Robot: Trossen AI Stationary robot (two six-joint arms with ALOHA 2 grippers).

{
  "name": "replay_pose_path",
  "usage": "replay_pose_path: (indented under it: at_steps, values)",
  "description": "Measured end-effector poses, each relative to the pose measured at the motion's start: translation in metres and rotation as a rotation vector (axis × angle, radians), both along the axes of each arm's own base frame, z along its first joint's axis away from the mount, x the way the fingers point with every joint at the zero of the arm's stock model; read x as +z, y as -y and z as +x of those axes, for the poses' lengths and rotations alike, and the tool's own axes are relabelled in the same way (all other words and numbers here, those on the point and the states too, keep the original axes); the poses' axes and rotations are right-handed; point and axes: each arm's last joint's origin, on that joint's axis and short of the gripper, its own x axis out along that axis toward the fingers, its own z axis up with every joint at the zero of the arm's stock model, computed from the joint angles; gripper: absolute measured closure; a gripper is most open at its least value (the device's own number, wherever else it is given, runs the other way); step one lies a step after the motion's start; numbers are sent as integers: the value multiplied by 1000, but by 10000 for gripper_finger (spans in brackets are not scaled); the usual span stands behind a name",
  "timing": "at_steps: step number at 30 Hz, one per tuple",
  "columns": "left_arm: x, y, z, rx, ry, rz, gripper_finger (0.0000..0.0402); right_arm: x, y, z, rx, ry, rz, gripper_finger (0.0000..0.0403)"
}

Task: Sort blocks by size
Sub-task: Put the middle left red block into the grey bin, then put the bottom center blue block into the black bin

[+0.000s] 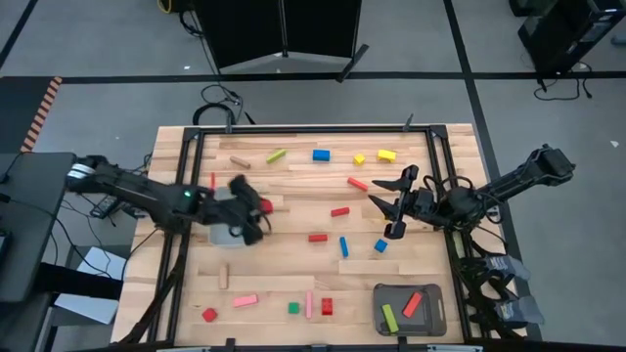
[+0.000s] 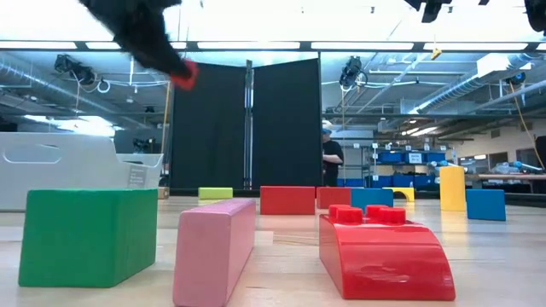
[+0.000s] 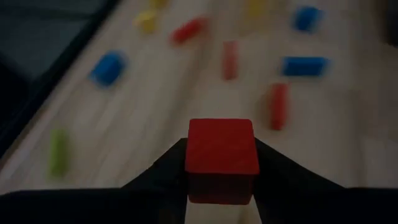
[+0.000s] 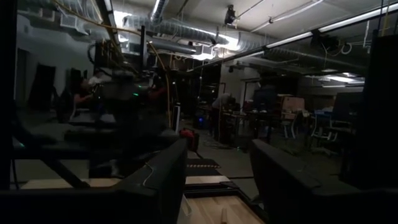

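My left gripper (image 1: 260, 207) hangs above the table's left-middle, shut on a red cube (image 3: 222, 154); the low view shows it high up, with the cube (image 2: 184, 78) at its tip. My right gripper (image 1: 386, 203) waits open over the right-middle, tilted upward, with nothing between its fingers (image 4: 217, 152). Several blocks lie flat and scattered on the wooden table: a blue one (image 1: 321, 154), yellow ones (image 1: 386, 154), red bars (image 1: 339, 211) and a pink bar (image 1: 245, 301). My left gripper pinches the red cube by two opposite side faces (image 3: 188, 155), one finger on each. The fingers slant downward toward the table's right. The cube is lifted clear of the table, with one face (image 3: 222, 146) turned toward the wrist camera.
A light grey tray (image 1: 225, 236) sits under my left arm. A dark grey tray (image 1: 430, 315) at the near right holds a red bar and a green bar. A green cube (image 2: 85, 234), a pink bar (image 2: 213, 247) and a red piece (image 2: 384, 251) lie near the front edge.
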Motion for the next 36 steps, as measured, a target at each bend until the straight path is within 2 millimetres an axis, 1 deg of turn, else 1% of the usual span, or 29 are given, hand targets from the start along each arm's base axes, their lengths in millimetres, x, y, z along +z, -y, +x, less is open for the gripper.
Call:
replay_pose_path:
  at_steps: [3,6,9,12,14,17,21,24,28,31,36]
  values:
    - [-11,-16,-25,178,23,-84,263,-2,1,2,-13,-13,-1,217]
    - [-23,-28,-45,334,10,-161,263,-5,3,6,-31,-24,8,217]
    - [-38,-36,-54,442,-32,-195,263,-5,4,11,-44,-40,10,217]
    - [-49,-41,-59,494,-83,-226,263,-4,4,18,-51,-65,3,217]
    - [-57,-43,-60,504,-119,-246,248,-5,2,24,-51,-95,0,218]
    - [-63,-43,-61,506,-141,-263,205,-3,0,33,-51,-134,-1,218]
    - [-65,-43,-60,496,-142,-262,153,0,-1,50,-58,-223,34,218]
    - [-62,-43,-57,464,-109,-256,131,2,1,64,-76,-327,80,217]
    - [-57,-40,-49,398,-40,-244,124,4,1,83,-106,-478,185,213]
    - [-51,-35,-42,345,48,-225,126,2,-2,94,-143,-595,298,209]
    - [-40,-22,-34,264,172,-166,136,-20,-7,108,-219,-796,534,208]
